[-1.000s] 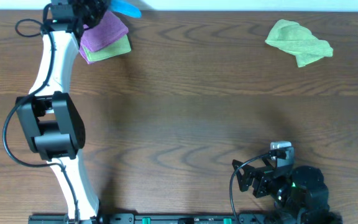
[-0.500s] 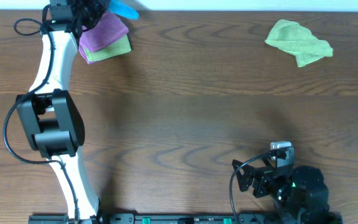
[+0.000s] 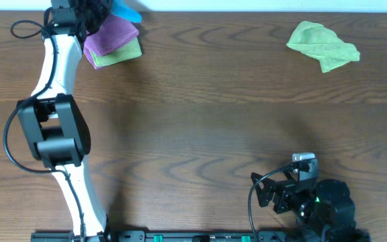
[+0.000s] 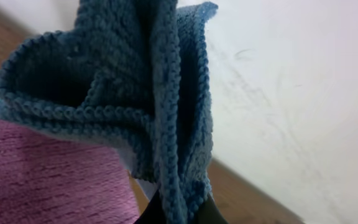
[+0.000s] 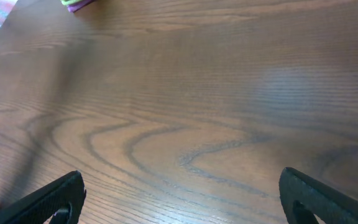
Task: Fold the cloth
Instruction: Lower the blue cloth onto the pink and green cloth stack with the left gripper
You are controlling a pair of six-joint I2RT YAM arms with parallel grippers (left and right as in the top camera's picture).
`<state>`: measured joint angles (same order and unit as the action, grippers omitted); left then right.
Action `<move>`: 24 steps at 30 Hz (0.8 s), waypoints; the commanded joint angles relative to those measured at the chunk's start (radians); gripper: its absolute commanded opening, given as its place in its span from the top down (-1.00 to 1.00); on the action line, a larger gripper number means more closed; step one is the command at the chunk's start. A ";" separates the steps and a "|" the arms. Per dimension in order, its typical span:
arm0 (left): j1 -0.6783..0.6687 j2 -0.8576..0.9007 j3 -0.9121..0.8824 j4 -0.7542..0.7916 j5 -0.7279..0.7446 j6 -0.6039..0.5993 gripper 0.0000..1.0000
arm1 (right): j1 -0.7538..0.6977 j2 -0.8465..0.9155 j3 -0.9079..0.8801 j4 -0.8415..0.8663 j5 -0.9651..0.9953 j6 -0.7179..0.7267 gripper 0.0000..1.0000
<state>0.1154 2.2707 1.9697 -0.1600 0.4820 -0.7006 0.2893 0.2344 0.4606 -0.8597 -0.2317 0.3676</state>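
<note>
My left gripper (image 3: 103, 8) is at the far left corner of the table, shut on a blue knitted cloth (image 3: 127, 11). In the left wrist view the blue cloth (image 4: 148, 112) hangs in folds from my jaws (image 4: 178, 214), above a purple cloth (image 4: 48, 171). The purple cloth (image 3: 111, 35) lies folded on a light green cloth (image 3: 123, 54). A crumpled green cloth (image 3: 322, 45) lies at the far right. My right gripper (image 5: 179, 199) is open and empty, well above bare table near the front right.
The wooden table (image 3: 207, 121) ends at a white wall edge along the far side, right by the left gripper. The right arm's base (image 3: 308, 198) sits at the front right.
My left gripper has shifted slightly left and down with the blue cloth. The right arm has not moved.
</note>
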 commanded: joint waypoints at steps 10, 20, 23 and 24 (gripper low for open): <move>0.016 0.059 0.025 -0.082 -0.019 0.119 0.89 | -0.008 -0.006 -0.001 -0.001 -0.001 0.013 -0.98; 0.064 0.059 0.025 -0.201 -0.022 0.189 0.89 | -0.008 -0.006 -0.001 -0.002 -0.001 0.013 -0.98; 0.077 0.059 0.025 -0.230 -0.021 0.208 0.89 | -0.008 -0.006 -0.001 -0.001 -0.001 0.013 -0.98; 0.081 0.059 0.025 -0.238 -0.021 0.208 0.89 | -0.008 -0.006 -0.001 -0.002 -0.001 0.013 -0.98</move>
<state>0.1833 2.3276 1.9717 -0.3828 0.4664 -0.5320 0.2893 0.2344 0.4606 -0.8600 -0.2317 0.3679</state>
